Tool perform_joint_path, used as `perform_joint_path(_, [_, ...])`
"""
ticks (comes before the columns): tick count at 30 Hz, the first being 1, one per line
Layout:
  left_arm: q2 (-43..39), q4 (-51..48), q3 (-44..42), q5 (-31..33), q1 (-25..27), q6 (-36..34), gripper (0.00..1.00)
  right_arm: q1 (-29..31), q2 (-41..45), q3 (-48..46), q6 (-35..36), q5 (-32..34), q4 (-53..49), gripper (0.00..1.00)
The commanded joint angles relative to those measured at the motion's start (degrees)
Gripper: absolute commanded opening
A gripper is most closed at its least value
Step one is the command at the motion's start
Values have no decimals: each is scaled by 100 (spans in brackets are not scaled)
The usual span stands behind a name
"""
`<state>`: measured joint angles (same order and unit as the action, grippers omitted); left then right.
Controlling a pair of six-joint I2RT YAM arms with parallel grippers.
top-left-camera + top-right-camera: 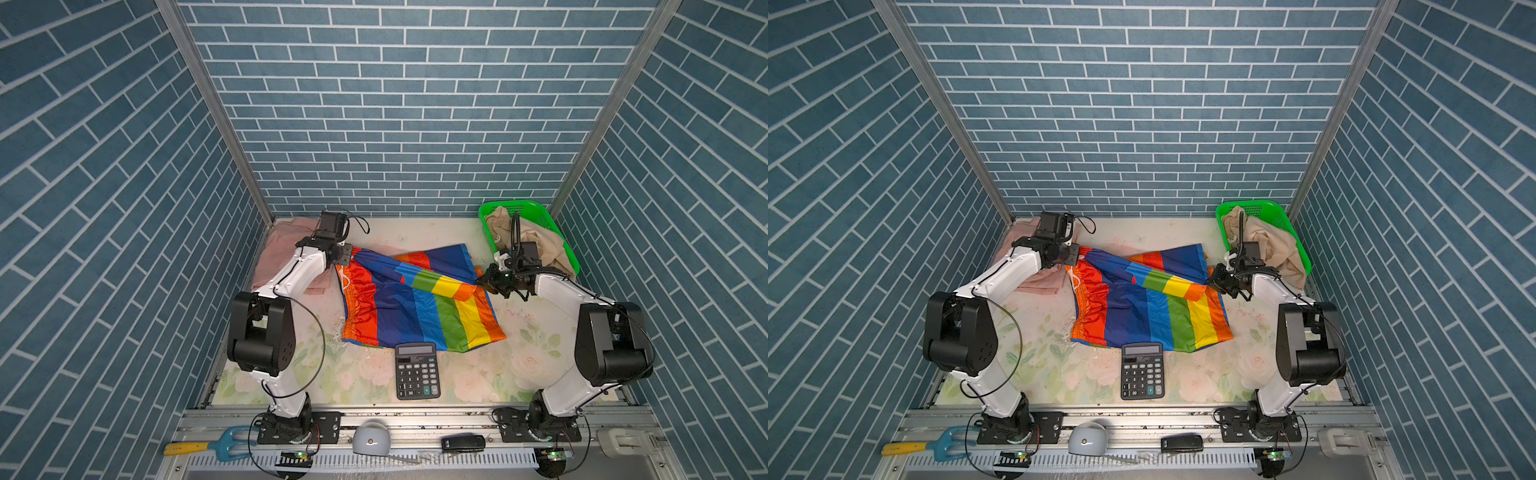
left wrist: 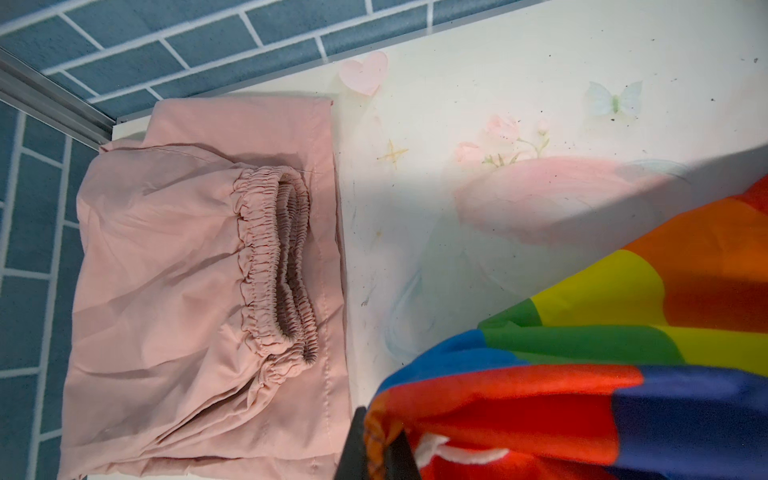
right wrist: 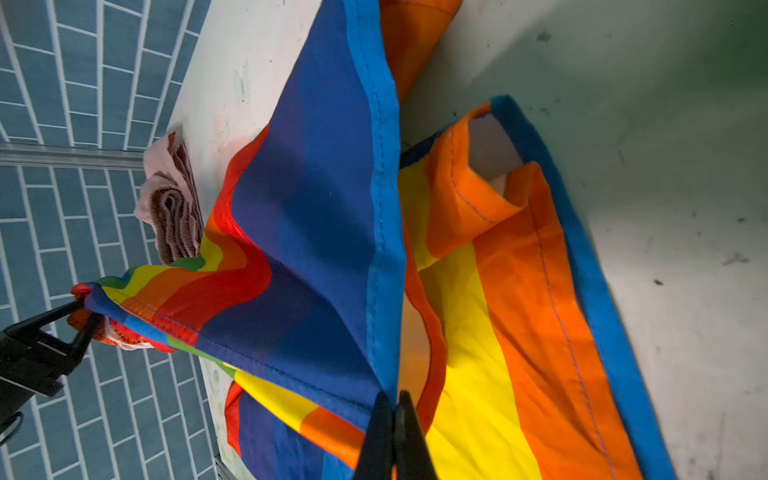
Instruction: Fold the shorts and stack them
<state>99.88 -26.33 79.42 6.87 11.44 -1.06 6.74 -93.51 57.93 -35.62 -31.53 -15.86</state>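
**A:** Any writing that can be read?

**B:** Only the key marks on the calculator [image 1: 417, 370], and they are too small to make out.

**A:** And the shorts, starting from the left?

**B:** The pink shorts [image 1: 274, 257] lie folded well behind the calculator, to its left. Just beside them, the left gripper [image 1: 347, 257] is clamped on the waist corner of the rainbow shorts [image 1: 415, 307]. These are spread directly behind the calculator, and their near hem touches its far edge.

**A:** And further right?

**B:** Behind the calculator, to its right, the right gripper [image 1: 484, 281] pinches a leg hem. A fold of the cloth stretches between the two grips. The beige shorts [image 1: 544, 239] sit heaped in the green basket [image 1: 530, 206], furthest behind and right of the calculator, apart from both jaws.
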Motion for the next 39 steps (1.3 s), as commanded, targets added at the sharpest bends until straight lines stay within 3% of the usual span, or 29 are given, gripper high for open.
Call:
perform_joint_path(1, [21, -66, 79, 503, -5, 88, 0, -21, 45, 60, 306, 619, -415, 3])
perform_joint_path(6, [5, -48, 61, 594, 119, 51, 0, 98, 234, 319, 399, 975, -1004, 34])
perform_joint_path(12, [-39, -5, 39, 587, 139, 116, 0, 286, 1052, 128, -567, 1385, -850, 68])
perform_joint_path(14, [-65, 63, 0, 548, 148, 165, 0, 386, 1073, 150, -804, 1306, -623, 70])
perform_joint_path(16, [-92, 101, -33, 530, 167, 185, 0, 481, 890, 449, -514, 1405, -709, 71])
perform_joint_path(20, [-125, 89, -25, 490, 179, 177, 0, 687, 151, 1563, 1200, 1418, -1653, 74])
perform_joint_path(23, [-185, 101, -55, 500, 183, 159, 0, 870, -74, 1860, 2430, 1628, -1994, 76])
perform_joint_path(30, [-111, 68, -7, 444, 183, 149, 0, 1293, -330, 1667, 3934, 2080, -1939, 83])
perform_joint_path(39, [-100, 49, 30, 342, 183, 156, 0, 1588, -599, 1400, 5086, 2198, -1240, 85])
